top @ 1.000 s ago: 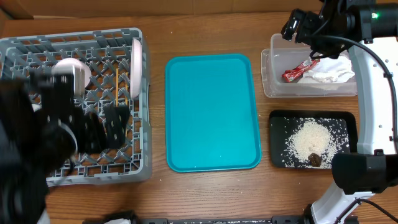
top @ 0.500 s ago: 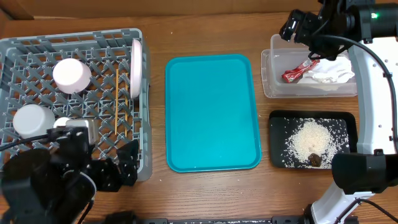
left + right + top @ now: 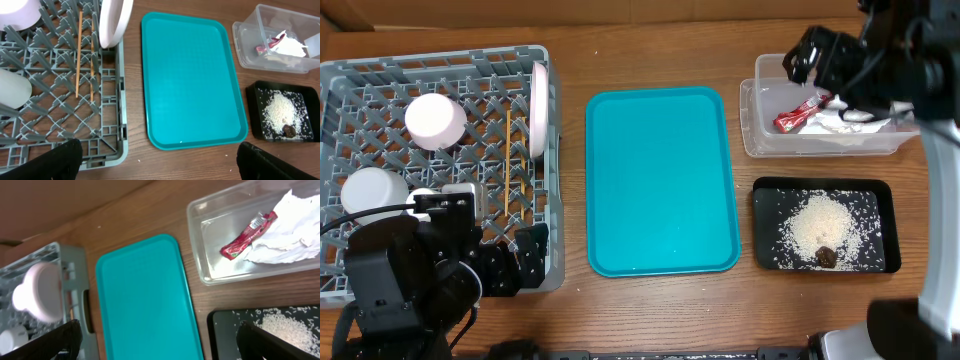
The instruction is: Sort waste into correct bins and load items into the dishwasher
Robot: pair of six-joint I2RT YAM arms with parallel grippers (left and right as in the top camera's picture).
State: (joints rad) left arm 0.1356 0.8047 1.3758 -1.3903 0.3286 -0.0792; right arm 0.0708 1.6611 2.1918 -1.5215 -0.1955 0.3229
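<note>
The grey dish rack at the left holds an upright white plate, a pale bowl, a white cup and wooden chopsticks. The clear tub at the top right holds the red wrapper and the white napkin. The black tray below it holds rice and the brown lump. My left gripper is open and empty over the rack's front right corner. My right gripper is open and empty above the tub's left end.
A large teal tray lies between the rack and the bins. A few loose rice grains lie on the wood in front of the teal tray. The rack also shows in the left wrist view.
My left arm has drawn back from over the rack to its front right corner. My right arm has shifted slightly right and toward the tub.
</note>
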